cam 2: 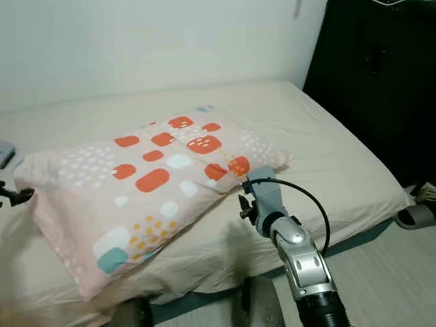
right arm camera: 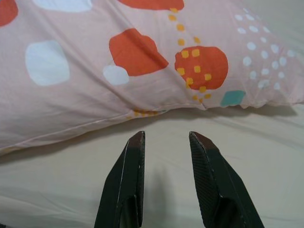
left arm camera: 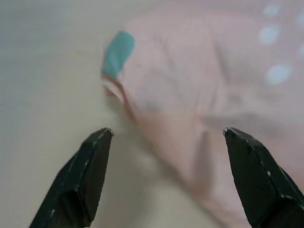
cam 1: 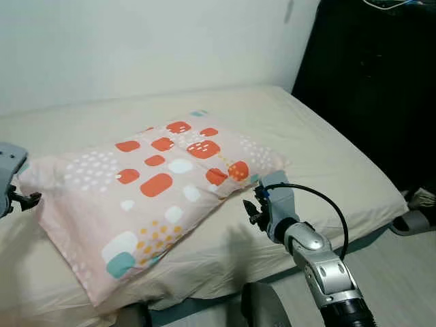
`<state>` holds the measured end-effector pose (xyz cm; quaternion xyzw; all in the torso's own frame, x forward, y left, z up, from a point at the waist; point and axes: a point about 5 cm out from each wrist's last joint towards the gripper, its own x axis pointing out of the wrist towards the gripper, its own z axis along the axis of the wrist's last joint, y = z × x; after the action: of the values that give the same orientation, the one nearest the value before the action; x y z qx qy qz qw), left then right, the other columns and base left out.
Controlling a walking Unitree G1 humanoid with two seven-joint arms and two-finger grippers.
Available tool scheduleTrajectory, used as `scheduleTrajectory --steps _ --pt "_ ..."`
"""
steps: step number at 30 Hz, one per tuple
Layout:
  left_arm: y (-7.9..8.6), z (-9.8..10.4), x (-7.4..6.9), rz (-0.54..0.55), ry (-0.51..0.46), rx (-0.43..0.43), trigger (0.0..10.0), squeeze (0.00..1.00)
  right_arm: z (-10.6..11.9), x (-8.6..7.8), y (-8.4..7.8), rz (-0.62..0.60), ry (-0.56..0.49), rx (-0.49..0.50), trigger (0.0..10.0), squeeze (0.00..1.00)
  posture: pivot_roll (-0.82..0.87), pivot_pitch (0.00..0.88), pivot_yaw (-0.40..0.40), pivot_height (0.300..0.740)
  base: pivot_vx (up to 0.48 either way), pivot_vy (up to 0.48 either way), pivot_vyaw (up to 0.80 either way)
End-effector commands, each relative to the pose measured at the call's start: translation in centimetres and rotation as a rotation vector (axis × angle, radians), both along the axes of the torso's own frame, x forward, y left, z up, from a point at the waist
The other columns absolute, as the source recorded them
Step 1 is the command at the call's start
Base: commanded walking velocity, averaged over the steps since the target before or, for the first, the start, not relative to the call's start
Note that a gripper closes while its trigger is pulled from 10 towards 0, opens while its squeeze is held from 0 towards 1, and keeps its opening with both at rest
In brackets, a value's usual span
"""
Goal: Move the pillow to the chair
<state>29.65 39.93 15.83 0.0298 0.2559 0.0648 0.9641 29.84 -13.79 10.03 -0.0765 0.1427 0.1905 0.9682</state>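
In your head views, the pillow lies across the bed, near its front edge. Your left wrist view shows the left gripper spread wide at the pillow's left corner. Your right wrist view shows the right gripper slightly parted, just short of the pillow's near edge.

Soft even light; blurred left-wrist view

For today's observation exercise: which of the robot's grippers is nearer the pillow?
Left. The left gripper is open at the pillow's corner; the right gripper, open, sits just short of its near edge.
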Motion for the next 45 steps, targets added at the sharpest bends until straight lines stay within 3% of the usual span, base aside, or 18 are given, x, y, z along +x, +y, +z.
scheduleTrajectory --steps 1,3,4,5,6,8,9,15,20,23,24,25,26,27,38,40,41,45 --pt "-0.1 -1.2 -0.9 0.022 -0.027 -0.236 10.0 0.0 -0.1 -0.1 -0.4 -0.018 0.001 0.018 10.0 0.0 0.03 0.034 -0.043 0.578 0.0 0.0 0.0" --pt "-0.9 -5.0 -3.7 0.003 0.023 -0.531 10.0 0.0 -0.1 0.0 -0.2 -0.02 0.001 0.028 10.0 0.0 0.03 0.035 -0.051 0.578 0.0 0.0 0.0" --pt "-1.1 -6.5 -5.1 0.019 0.023 -0.643 10.0 0.42 -0.1 0.1 -0.1 -0.017 0.002 0.033 10.0 0.0 0.04 0.035 -0.056 0.578 0.0 0.0 0.0" --pt "-1.1 -6.5 -5.1 0.019 0.023 -0.643 10.0 0.42 -0.1 0.1 -0.1 -0.017 0.002 0.033 10.0 0.0 0.04 0.035 -0.056 0.578 0.0 0.0 0.0" --pt "-1.4 -8.0 -6.4 0.07 -0.016 -0.772 10.0 1.0 0.0 0.2 0.1 -0.011 0.003 0.039 10.0 0.0 0.04 0.037 -0.063 0.578 0.0 0.0 0.0" --pt "-1.4 -8.0 -6.4 0.07 -0.016 -0.772 10.0 1.0 0.0 0.2 0.1 -0.011 0.003 0.039 10.0 0.0 0.04 0.037 -0.063 0.578 0.0 0.0 0.0" --pt "-1.8 -9.2 -7.1 0.11 -0.051 -0.846 10.0 1.0 0.0 0.3 0.3 -0.002 0.002 0.04 10.0 0.0 0.04 0.039 -0.072 0.578 0.0 0.0 0.0" --pt "-2.7 -10.6 -7.5 0.133 -0.069 -0.898 10.0 1.0 0.2 0.5 0.5 0.013 0.0 0.041 10.0 0.0 0.04 0.043 -0.085 0.578 0.0 0.0 0.0" --pt "-4.7 -10.9 -6.0 0.158 -0.184 -1.073 10.0 1.0 0.4 0.6 0.5 0.024 0.004 0.054 10.0 0.0 0.02 0.044 -0.087 0.578 0.0 0.0 0.0" --pt "-4.7 -10.9 -6.0 0.158 -0.184 -1.073 10.0 1.0 0.4 0.6 0.5 0.024 0.004 0.054 10.0 0.0 0.02 0.044 -0.087 0.578 0.0 0.0 0.0" --pt "-5.9 -11.3 -5.5 0.134 -0.189 -1.115 10.0 1.0 0.4 0.5 0.4 0.022 0.005 0.055 10.0 0.0 0.01 0.045 -0.084 0.578 0.0 0.0 0.0" --pt "-7.4 -12.2 -5.1 0.121 -0.167 -1.123 10.0 1.0 0.4 0.4 0.3 0.02 0.004 0.053 10.0 0.0 0.0 0.045 -0.08 0.578 0.0 0.0 0.0" --pt "-7.4 -12.2 -5.1 0.121 -0.167 -1.123 10.0 1.0 0.4 0.4 0.3 0.02 0.004 0.053 10.0 0.0 0.0 0.045 -0.08 0.578 0.0 0.0 0.0" --pt "-8.8 -13.0 -4.8 0.105 -0.15 -1.117 10.0 1.0 0.5 0.3 0.2 0.017 0.003 0.052 10.0 0.0 -0.01 0.046 -0.079 0.578 0.0 0.0 0.0" --pt "-13.6 -15.5 -3.7 0.074 -0.064 -1.04 10.0 1.0 0.6 0.1 0.0 0.008 -0.001 0.05 10.0 0.0 -0.02 0.048 -0.075 0.578 0.0 0.0 0.0" --pt "-15.7 -15.7 -2.9 0.074 -0.08 -1.077 10.0 0.2 0.5 0.1 0.1 0.009 0.001 0.051 10.0 0.0 -0.02 0.048 -0.076 0.578 0.0 0.0 0.0" --pt "-16.6 -15.4 -2.3 0.087 -0.112 -1.12 10.0 0.0 0.5 0.1 0.1 0.01 0.002 0.052 10.0 0.0 -0.02 0.05 -0.074 0.578 0.0 0.0 0.0" --pt "-17.9 -14.6 -1.1 0.106 -0.172 -1.183 10.0 0.0 0.5 0.2 0.3 0.014 0.003 0.052 10.0 0.0 -0.02 0.052 -0.075 0.578 0.0 0.0 0.0"
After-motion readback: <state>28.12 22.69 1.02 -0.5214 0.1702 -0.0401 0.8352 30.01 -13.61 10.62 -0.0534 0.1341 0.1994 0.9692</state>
